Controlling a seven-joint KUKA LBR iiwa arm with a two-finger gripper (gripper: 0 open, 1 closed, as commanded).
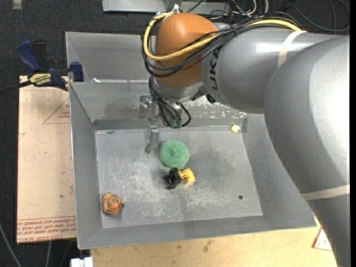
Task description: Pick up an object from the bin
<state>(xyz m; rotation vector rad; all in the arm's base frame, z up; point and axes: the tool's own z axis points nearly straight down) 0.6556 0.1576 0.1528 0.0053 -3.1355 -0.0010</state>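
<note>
Hovering low toward the back of the grey metal bin [222, 196], the gripper [157, 137] hangs just beside the fuzzy green ball [174, 153], up and to its left in the view. I see nothing held, and whether it is open or closed I cannot tell. A small yellow-and-black toy [179, 177] lies just below the ball, and a round orange-brown object [111, 203] sits well apart in the near left corner. My read: nothing is picked yet, so grasp and lift remain.

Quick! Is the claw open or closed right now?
Claw: cannot be told whether it is open or closed; it hangs beside the green ball, towards the back of the bin.
</note>
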